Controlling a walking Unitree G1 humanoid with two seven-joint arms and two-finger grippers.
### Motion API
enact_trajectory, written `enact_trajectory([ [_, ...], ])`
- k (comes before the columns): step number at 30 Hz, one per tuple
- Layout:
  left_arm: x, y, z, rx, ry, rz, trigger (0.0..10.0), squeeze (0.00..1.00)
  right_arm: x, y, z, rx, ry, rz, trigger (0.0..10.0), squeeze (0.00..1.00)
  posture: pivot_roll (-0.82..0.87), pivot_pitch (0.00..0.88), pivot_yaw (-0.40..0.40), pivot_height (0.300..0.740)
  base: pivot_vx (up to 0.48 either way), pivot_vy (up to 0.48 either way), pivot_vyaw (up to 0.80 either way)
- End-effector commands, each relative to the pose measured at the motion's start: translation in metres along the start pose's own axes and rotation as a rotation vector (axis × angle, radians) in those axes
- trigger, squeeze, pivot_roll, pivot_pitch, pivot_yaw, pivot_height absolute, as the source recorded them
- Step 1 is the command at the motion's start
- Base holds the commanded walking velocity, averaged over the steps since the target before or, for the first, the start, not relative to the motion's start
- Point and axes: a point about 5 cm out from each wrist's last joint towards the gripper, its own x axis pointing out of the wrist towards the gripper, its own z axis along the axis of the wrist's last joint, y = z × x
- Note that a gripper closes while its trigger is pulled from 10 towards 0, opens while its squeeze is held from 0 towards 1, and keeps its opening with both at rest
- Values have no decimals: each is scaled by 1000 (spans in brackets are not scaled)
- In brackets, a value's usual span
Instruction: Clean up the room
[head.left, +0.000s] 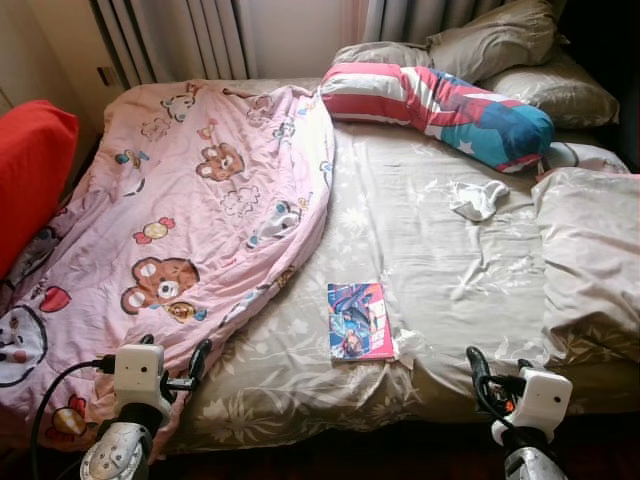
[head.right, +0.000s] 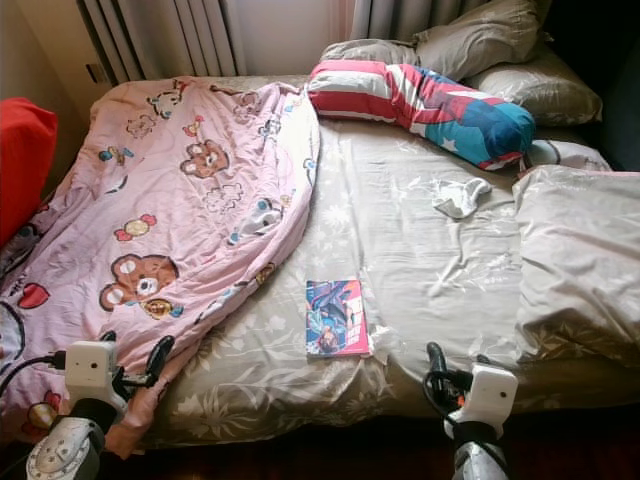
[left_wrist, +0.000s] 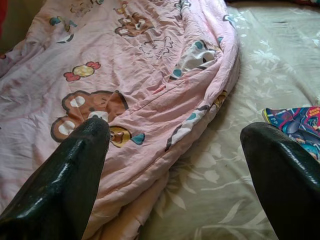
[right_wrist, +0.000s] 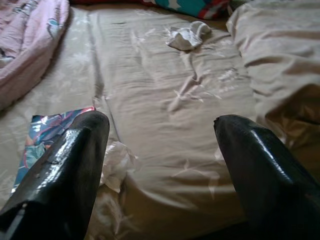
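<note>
I am holding my left gripper spread wide over the pink blanket's edge, my right gripper likewise released; the comic book is lying between them, a crumpled white cloth lying farther ahead.

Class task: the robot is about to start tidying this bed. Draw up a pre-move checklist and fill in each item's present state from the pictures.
1. Left tool open, holding nothing: ok.
2. Right tool open, holding nothing: ok.
3. Colourful flat comic book lies unobstructed on the beige floral bedsheet: ok.
4. Pink teddy-print quilt spread flat: not ok, bunched on the robot's left.
5. Small crumpled white cloth put away: not ok, loose on the sheet.
6. Floor beside the bed: cannot tell, too dark.
</note>
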Motion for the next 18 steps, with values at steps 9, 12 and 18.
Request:
enact_trajectory([
  [9, 3, -2, -2, -29, 11, 20, 10000, 0, 3, 10, -1, 13, 34, 18, 10000, 0, 146, 108, -24, 740, 0, 0, 0],
  [12, 2, -3, -2, -29, 11, 23, 10000, 0, 3, 10, -1, 2, 36, 25, 10000, 0, 147, 106, -27, 740, 0, 0, 321],
  [18, 1, -4, -4, -32, 14, 19, 10000, 0, 1, 9, -3, 14, 48, 22, 10000, 0, 146, 102, -32, 740, 0, 0, 173],
])
